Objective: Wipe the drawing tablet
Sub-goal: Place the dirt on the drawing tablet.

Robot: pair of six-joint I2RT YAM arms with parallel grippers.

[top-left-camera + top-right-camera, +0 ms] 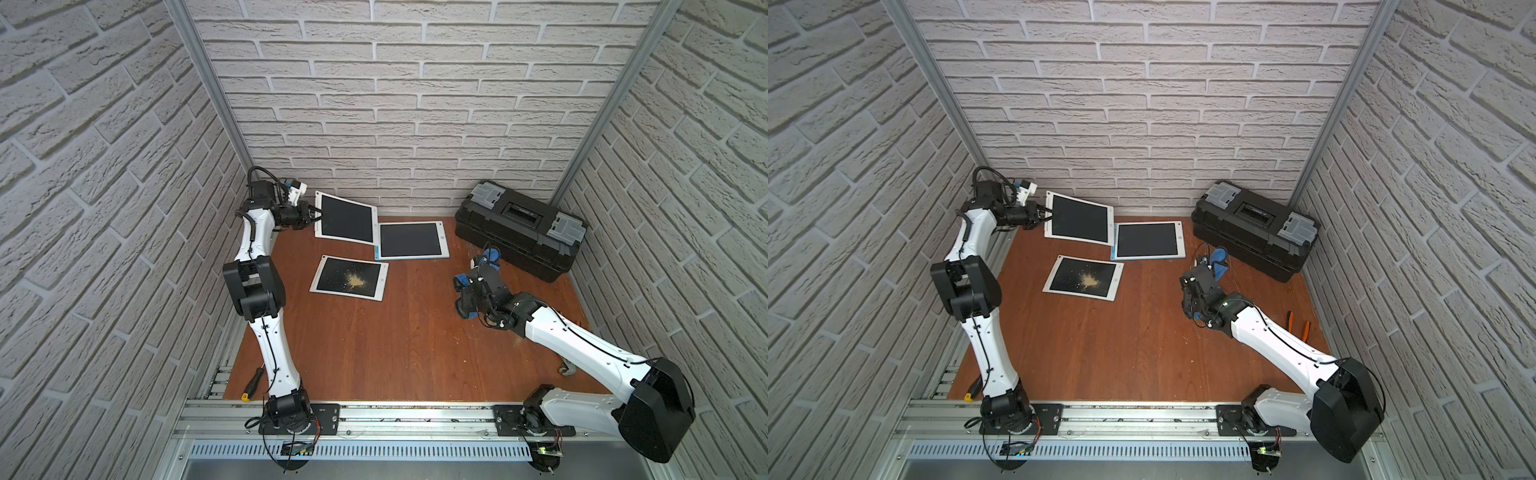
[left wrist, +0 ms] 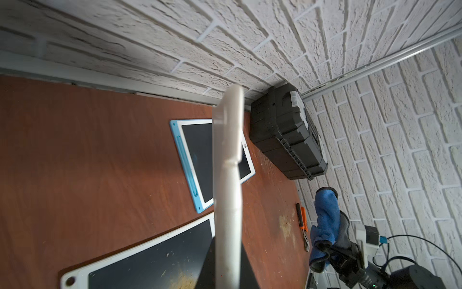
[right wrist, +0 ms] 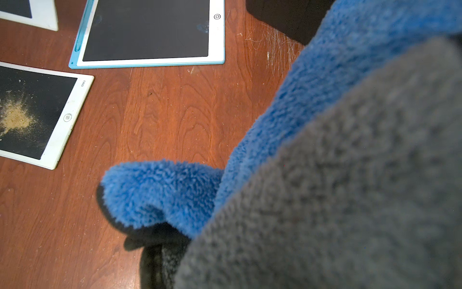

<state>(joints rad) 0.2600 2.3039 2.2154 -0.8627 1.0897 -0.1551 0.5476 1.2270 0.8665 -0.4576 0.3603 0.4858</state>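
My left tool point(image 1: 314, 216) is clamped on the edge of a white tablet point(image 1: 347, 218), tilted up by the back wall; the dusty tablet point(image 1: 351, 277) lies flat on the desk point(image 1: 374, 353) just in front; a blue-edged tablet point(image 1: 411, 240) lies further right; my right tool point(image 2: 325, 250) pinches a blue-grey cloth point(image 3: 312, 87) near the toolbox point(image 1: 519, 232).

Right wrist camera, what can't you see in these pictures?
- Right wrist view: the blue-and-grey cloth covers the right gripper.
- Left wrist view: the lifted tablet shows only a blurred edge, screen hidden.
- In a top view, the right arm covers part of the pliers.
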